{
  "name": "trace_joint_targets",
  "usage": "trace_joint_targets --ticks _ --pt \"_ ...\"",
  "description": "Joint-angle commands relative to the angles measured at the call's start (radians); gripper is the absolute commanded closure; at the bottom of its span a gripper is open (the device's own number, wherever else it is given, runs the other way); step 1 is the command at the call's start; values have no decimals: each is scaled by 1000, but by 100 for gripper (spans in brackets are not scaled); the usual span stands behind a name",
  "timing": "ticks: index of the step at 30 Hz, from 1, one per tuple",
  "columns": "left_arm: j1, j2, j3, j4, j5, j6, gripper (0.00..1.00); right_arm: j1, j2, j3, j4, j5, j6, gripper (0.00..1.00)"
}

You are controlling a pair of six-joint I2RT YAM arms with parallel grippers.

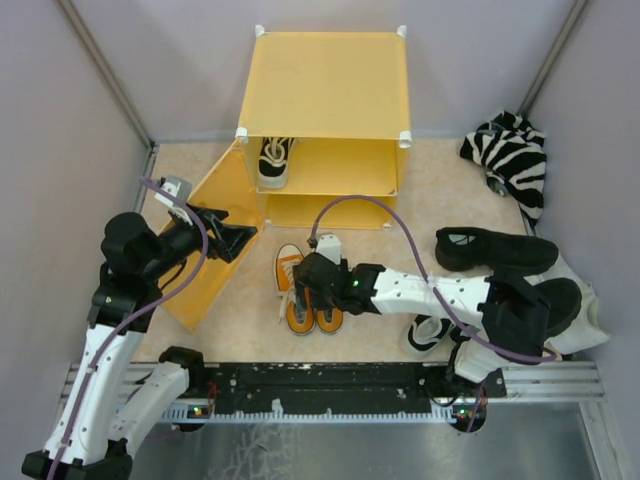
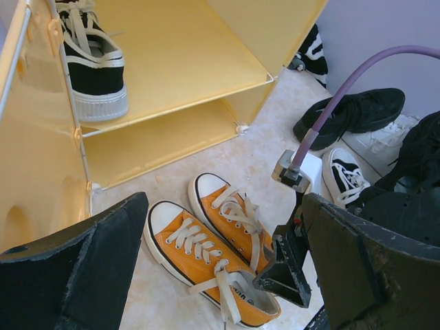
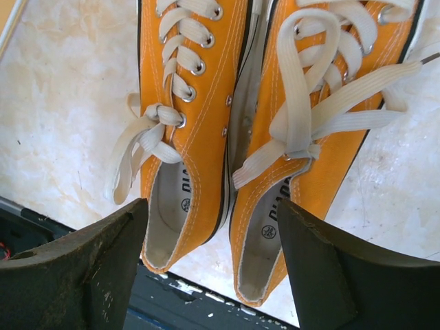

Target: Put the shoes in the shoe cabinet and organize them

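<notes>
Nearest in, the right wrist camera stares straight down on the heels of the orange pair [image 3: 206, 103], side by side and touching on the marbled table [image 3: 55, 103]. The right gripper [image 3: 210, 213] is spread wide, a finger outside each heel, clamping nothing. Whether the pads brush the canvas, I can't tell.

The overhead and left wrist views show the pair's toes pointing at the shoe cabinet [image 1: 325, 85]. Just right of them lies a black-and-white sneaker [image 2: 347, 179], half hidden under the right arm from above but plain in the left wrist view, laces and all. Beyond it, a black shoe [image 1: 495, 250].

Over on the left, the left gripper [image 1: 245, 237] hangs beside the swung-open door [image 1: 228, 185], fingers wide apart and empty.

Further back is the cabinet's open front. The second black-and-white sneaker [image 1: 274, 160] stands on the inner shelf, hard against the left wall, heel outward. The left wrist view looks deeper into the compartment beneath that shelf.

Far right, a zebra-striped cloth [image 1: 512, 160].
</notes>
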Motion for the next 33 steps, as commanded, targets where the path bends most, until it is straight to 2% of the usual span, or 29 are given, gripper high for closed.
trace_joint_targets --ticks 1,6,14,17,19,22,28,33 --pt "-5 -18 8 4 3 2 1 27 36 11 29 -19 32 24" --pt "-5 -12 7 4 12 0 1 43 107 16 23 29 93 26" --pt "-6 -19 -1 1 2 7 1 42 185 2 69 84 137 36" --pt "-5 -23 -3 -2 -2 8 1 43 224 7 68 85 132 53" --pt "-5 -24 -2 -5 -3 10 1 42 240 -5 77 77 131 54" --pt "-5 -28 -2 -5 -3 11 1 42 249 -36 90 79 136 62" --pt "-5 -36 0 -16 -12 17 1 46 183 -24 44 162 91 100" --pt "-5 -42 2 -22 -22 20 1 47 10 55 -76 296 34 100"
